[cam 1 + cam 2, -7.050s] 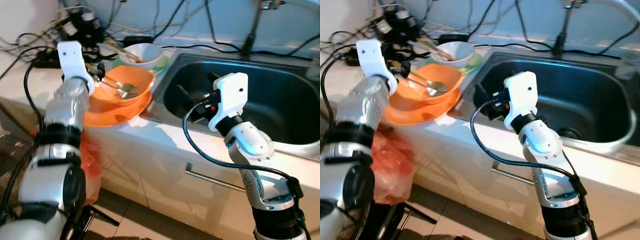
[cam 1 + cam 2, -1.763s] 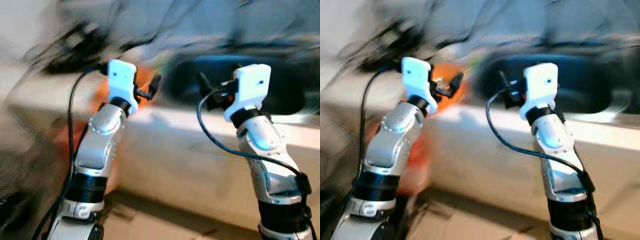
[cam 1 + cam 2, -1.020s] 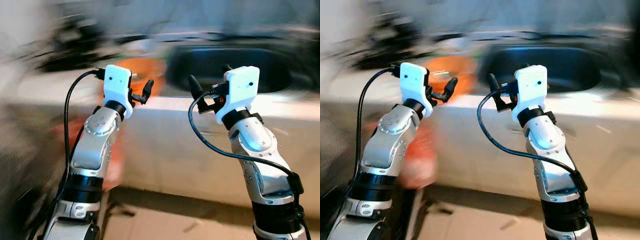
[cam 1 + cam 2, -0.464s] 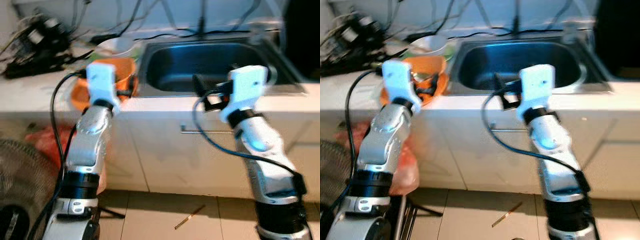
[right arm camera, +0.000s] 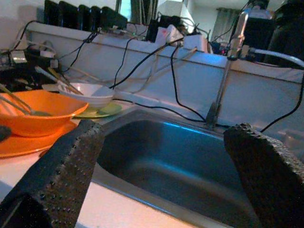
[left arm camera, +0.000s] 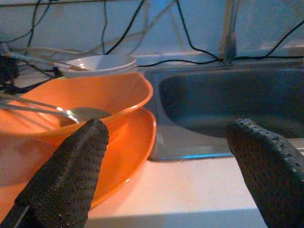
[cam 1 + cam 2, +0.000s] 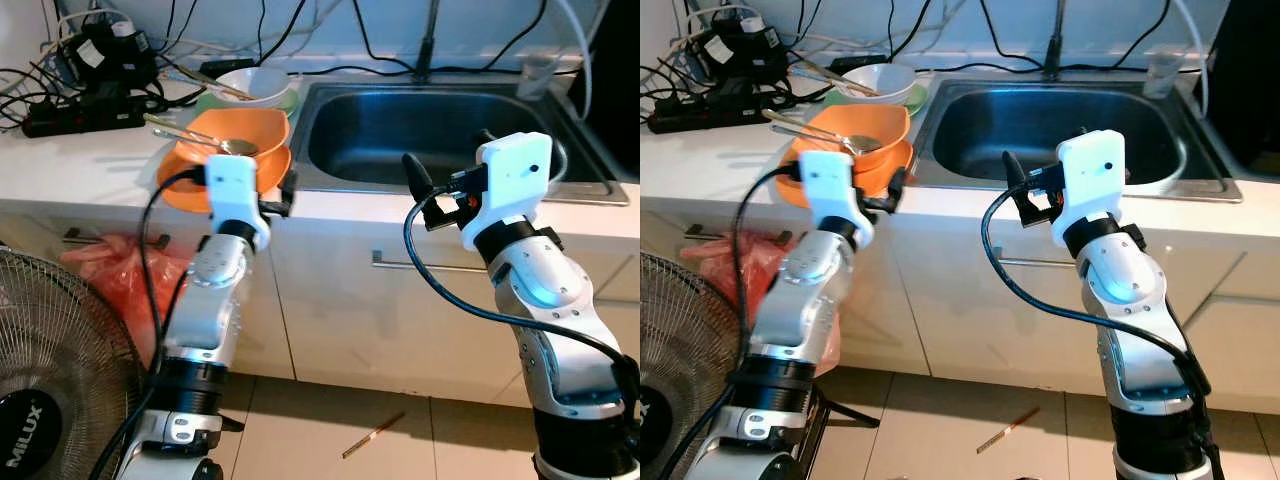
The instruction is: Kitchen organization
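Nearest the robot, a thin stick [image 7: 372, 436] lies on the tiled floor [image 7: 400, 430], and a standing fan [image 7: 50, 370] marked MILUX sits at about 8 o'clock in the head views. A red plastic bag [image 7: 105, 275] hangs against the white cabinet front below the surface [image 7: 60, 160]. Both arms are raised in front of the cabinet edge. The left gripper [image 6: 161, 166] is spread wide and holds nothing, its fingers [image 6: 66, 175] apart in its wrist view, with the orange bowl [image 7: 235, 135] just beyond it at about 11 o'clock from the gripper in the head views. That bowl rests on an orange plate [image 7: 190, 190] near the surface's front edge and holds a metal spoon [image 7: 215, 143] whose handle sticks out toward 10 o'clock. The right gripper [image 5: 161, 166] is also released and empty, fingers [image 5: 259, 166] wide, hovering at the front edge of the steel sink [image 7: 450, 140], which lies just ahead of it at 12 o'clock. Behind the orange bowl stands a white bowl [image 7: 252, 85] with chopsticks [image 7: 205, 82], on a green plate [image 7: 915, 100]. At about 10 o'clock, a black power strip [image 7: 80, 115] and a tangle of cables [image 7: 90, 55] lie on the surface. At the far edge a faucet [image 5: 223, 76] rises behind the sink, with black cords [image 7: 390, 45] hanging down the wall.
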{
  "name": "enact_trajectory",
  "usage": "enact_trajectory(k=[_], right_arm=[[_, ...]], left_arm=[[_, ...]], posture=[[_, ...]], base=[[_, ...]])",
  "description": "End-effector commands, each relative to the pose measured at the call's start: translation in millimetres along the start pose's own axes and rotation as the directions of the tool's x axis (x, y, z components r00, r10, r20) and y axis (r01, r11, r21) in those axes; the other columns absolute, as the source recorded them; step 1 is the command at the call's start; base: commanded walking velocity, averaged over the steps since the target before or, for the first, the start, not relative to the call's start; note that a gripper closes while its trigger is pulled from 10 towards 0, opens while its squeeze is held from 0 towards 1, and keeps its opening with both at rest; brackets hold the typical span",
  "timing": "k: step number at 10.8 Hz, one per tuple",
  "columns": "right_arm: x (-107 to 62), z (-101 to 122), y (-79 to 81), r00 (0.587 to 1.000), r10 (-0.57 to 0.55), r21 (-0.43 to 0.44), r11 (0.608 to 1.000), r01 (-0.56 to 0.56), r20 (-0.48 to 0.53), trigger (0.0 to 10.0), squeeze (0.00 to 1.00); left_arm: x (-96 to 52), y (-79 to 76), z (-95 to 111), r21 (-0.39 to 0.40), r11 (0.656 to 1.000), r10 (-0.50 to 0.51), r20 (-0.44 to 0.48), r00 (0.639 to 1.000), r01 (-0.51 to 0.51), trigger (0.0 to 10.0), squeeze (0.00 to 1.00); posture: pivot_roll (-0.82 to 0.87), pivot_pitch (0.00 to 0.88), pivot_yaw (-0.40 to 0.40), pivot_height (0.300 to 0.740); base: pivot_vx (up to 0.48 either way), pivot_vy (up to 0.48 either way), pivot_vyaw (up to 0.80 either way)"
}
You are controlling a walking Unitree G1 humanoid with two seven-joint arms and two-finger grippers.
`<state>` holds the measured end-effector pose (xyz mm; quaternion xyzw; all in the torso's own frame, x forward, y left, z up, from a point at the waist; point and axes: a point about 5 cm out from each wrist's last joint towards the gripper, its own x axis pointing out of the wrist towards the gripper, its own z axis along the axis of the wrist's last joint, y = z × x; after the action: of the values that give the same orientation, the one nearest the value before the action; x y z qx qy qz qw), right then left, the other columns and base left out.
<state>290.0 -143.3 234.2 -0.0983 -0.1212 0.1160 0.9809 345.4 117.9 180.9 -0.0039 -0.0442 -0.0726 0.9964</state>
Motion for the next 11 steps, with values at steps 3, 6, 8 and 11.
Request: enact_trajectory(k=[3,6,8,11], right_arm=[[1.2,1.6,13.3,1.000,0.019,0.034,0.999,-0.019,-0.008,10.0,0.00],[-0.3,-0.5,10.9,1.000,-0.028,0.033,0.999,0.028,-0.005,10.0,0.00],[-7.8,-2.3,17.7,1.000,-0.018,0.044,0.999,0.019,-0.023,10.0,0.00],[-10.3,-6.1,22.4,0.999,0.006,0.049,0.999,-0.003,-0.046,10.0,0.00]], left_arm=[[4.8,12.1,6.5,-0.030,1.000,0.003,0.027,1.000,-0.003,10.0,0.00],[10.6,-4.9,13.7,-0.062,0.995,-0.074,0.053,0.996,0.077,10.0,0.00],[4.7,-5.9,4.0,-0.083,0.995,-0.061,0.028,0.998,0.063,10.0,0.00],[-4.9,-8.6,-2.6,-0.097,0.994,-0.043,0.013,0.999,0.044,10.0,0.00]], posture=[[-0.13,0.000,0.072,0.740],[-0.15,0.000,0.110,0.740],[-0.15,0.000,0.084,0.740],[-0.13,0.000,0.059,0.740]], base=[[0.000,0.000,0.00],[0.000,0.000,0.00],[0.000,0.000,0.00],[0.000,0.000,0.00]])
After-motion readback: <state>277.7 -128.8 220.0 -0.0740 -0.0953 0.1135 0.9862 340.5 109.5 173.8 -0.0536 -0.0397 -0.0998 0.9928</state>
